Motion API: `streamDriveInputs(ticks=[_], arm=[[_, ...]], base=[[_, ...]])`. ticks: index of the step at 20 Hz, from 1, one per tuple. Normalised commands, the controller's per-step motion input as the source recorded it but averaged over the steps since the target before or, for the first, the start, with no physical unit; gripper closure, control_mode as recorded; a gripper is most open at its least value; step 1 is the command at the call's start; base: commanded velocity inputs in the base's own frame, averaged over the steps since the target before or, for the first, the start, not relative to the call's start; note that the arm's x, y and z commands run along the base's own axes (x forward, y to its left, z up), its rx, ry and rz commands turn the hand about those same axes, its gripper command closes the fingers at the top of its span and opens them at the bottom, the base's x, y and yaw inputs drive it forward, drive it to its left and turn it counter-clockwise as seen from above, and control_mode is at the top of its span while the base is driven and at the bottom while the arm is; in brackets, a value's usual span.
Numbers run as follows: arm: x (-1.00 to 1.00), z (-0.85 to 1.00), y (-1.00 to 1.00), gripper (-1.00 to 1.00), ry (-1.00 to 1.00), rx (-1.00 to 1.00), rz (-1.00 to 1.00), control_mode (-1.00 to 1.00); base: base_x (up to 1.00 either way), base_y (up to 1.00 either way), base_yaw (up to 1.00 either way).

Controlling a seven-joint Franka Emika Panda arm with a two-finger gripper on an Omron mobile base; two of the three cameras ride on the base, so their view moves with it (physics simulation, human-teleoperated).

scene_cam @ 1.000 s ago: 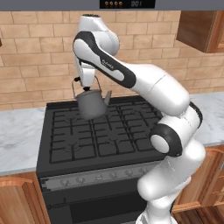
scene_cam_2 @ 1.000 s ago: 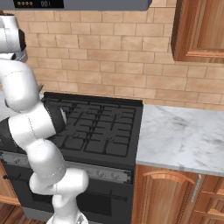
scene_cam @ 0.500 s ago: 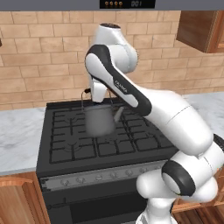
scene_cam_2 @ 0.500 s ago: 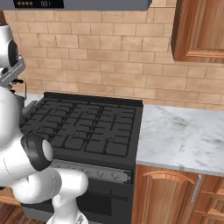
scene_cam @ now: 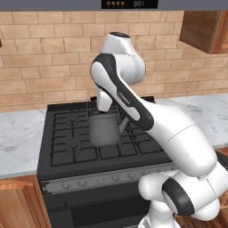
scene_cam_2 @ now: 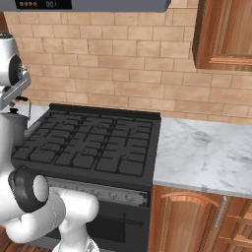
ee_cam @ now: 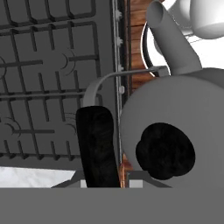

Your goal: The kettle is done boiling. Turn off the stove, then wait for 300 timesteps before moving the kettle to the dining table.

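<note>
Brick-backed stove (scene_cam: pixel 75 147): gripper (ee_cam: pixel 103 175), nearly closed, holds the kettle (scene_cam: pixel 103 130) by its handle above the grates; arm reads "FRANKA".

Left base view. The kettle (scene_cam: pixel 103 129) hung blurred above the grates of the stove (scene_cam: pixel 71 147), near centre, its spout pointing toward 3 o'clock. The white arm rose from 5 o'clock and arched over it, hiding the kettle's top. Marble countertop (scene_cam: pixel 18 138) lay at 9 o'clock.

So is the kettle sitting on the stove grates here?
No, the kettle hangs in the air above the stove, carried by the arm.
</note>
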Motion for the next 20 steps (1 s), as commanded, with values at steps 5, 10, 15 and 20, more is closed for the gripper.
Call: streamDriveInputs(ticks=[5, 10, 15, 20], arm=[[-0.02, 0.00, -0.01, 1.00, 0.00, 0.00, 0.00, -1.00], [-0.08, 0.00, 0.00, 1.00, -0.02, 0.00, 0.00, 1.00], [0.00, 0.00, 0.00, 1.00, 0.00, 0.00, 0.00, 1.00], [0.00, 0.00, 0.00, 1.00, 0.00, 0.00, 0.00, 1.00]], base=[[0.00, 0.00, 0.00], [-0.26, -0.06, -0.04], [-0.77, -0.26, -0.25], [-0.51, -0.16, -0.39]])
